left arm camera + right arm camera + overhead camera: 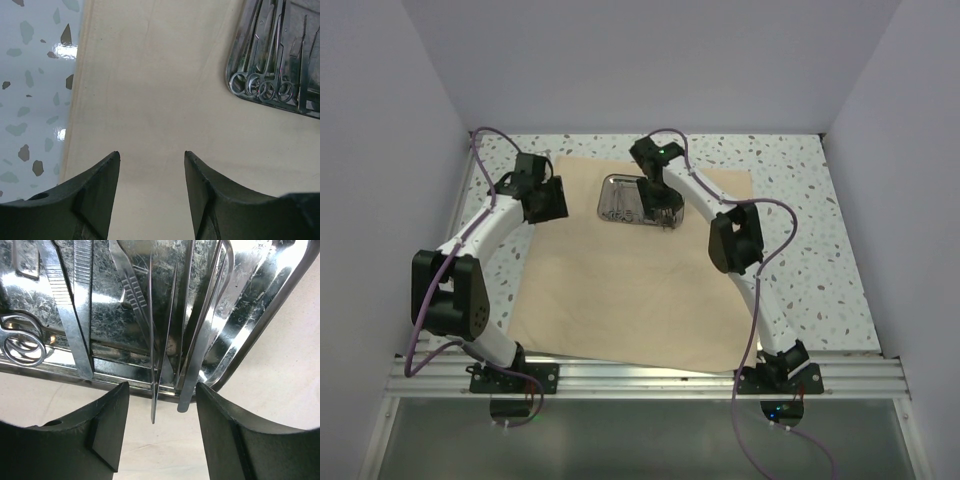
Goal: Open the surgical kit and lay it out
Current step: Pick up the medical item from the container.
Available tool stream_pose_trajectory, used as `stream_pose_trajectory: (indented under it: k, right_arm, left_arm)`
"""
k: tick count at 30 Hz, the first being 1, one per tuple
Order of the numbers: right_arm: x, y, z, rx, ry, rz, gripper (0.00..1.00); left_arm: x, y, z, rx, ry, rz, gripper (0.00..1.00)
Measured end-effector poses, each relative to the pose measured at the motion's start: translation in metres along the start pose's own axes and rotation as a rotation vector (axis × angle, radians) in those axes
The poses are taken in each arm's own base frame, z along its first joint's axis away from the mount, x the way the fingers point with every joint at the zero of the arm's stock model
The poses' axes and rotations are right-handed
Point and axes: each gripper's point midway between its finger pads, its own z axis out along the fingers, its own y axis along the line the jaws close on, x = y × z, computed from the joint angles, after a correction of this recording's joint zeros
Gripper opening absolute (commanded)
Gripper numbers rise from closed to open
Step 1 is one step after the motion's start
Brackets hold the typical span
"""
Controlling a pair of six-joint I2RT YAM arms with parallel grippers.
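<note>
The tan cloth wrap (620, 290) lies spread flat on the table. The steel tray (616, 198) stands on its far middle, holding several thin silver instruments. My right gripper (658, 197) hangs over the tray's right part. In the right wrist view it (162, 390) is open, its fingers (107, 425) on either side of the ends of thin tweezers (152, 400) and flat forceps (192, 380) that overhang the tray's rim (270, 310). My left gripper (550, 203) is open and empty over bare cloth (160, 90), left of the tray's rim (239, 40). Ring-handled scissors (267, 90) lie in the tray.
The cloth covers most of the speckled tabletop (810, 250), with bare strips at the left (35, 100), right and back. White walls close in the sides and back. A metal rail (650, 378) runs along the near edge.
</note>
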Motion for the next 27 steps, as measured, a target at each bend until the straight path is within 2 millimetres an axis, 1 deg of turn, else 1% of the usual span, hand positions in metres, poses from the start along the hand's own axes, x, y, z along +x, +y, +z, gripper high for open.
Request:
stream_pose_trajectory:
  k: [1, 3, 4, 6, 7, 10, 12, 14, 15, 16, 23, 25, 27]
  right_arm:
    - [0.001, 0.0, 0.001, 0.0, 0.004, 0.0, 0.52]
    - [0.003, 0.001, 0.002, -0.001, 0.011, 0.002, 0.46]
    - [0.004, 0.001, 0.002, -0.005, 0.014, 0.004, 0.41]
    - [0.005, 0.004, 0.002, -0.016, 0.019, 0.01, 0.36]
    - [0.005, 0.004, 0.003, -0.017, 0.02, 0.012, 0.31]
    - [0.009, 0.004, 0.006, -0.016, 0.033, 0.016, 0.23]
    - [0.014, 0.004, 0.01, -0.013, 0.048, 0.016, 0.22]
    - [0.019, 0.004, 0.013, -0.008, 0.064, 0.015, 0.15]
    - [0.02, 0.003, 0.014, -0.007, 0.067, 0.014, 0.11]
    - [0.02, 0.004, 0.014, -0.008, 0.067, 0.015, 0.0]
    - [0.019, 0.003, 0.011, -0.007, 0.068, 0.023, 0.0]
    - [0.017, 0.005, 0.007, -0.016, 0.063, 0.032, 0.0]
    - [0.009, 0.008, -0.003, -0.035, 0.037, 0.052, 0.0]
  left_arm:
    - [0.001, 0.0, 0.0, -0.001, 0.002, 0.0, 0.58]
    - [0.002, 0.001, 0.001, -0.002, 0.005, 0.0, 0.58]
    - [0.003, 0.001, 0.001, -0.003, 0.006, 0.0, 0.58]
    - [0.004, 0.002, 0.002, -0.004, 0.01, 0.0, 0.58]
    - [0.004, 0.002, 0.002, -0.005, 0.01, 0.0, 0.58]
    - [0.004, 0.002, 0.002, -0.004, 0.01, 0.0, 0.58]
    - [0.004, 0.002, 0.002, -0.004, 0.01, 0.0, 0.58]
    - [0.004, 0.002, 0.002, -0.004, 0.009, 0.0, 0.57]
    - [0.004, 0.002, 0.002, -0.004, 0.01, 0.001, 0.57]
    - [0.004, 0.002, 0.002, -0.004, 0.01, 0.005, 0.57]
    - [0.004, 0.003, 0.002, -0.005, 0.01, 0.015, 0.57]
    - [0.004, 0.003, 0.002, -0.004, 0.009, 0.015, 0.57]
    - [0.004, 0.002, 0.002, -0.004, 0.01, 0.015, 0.57]
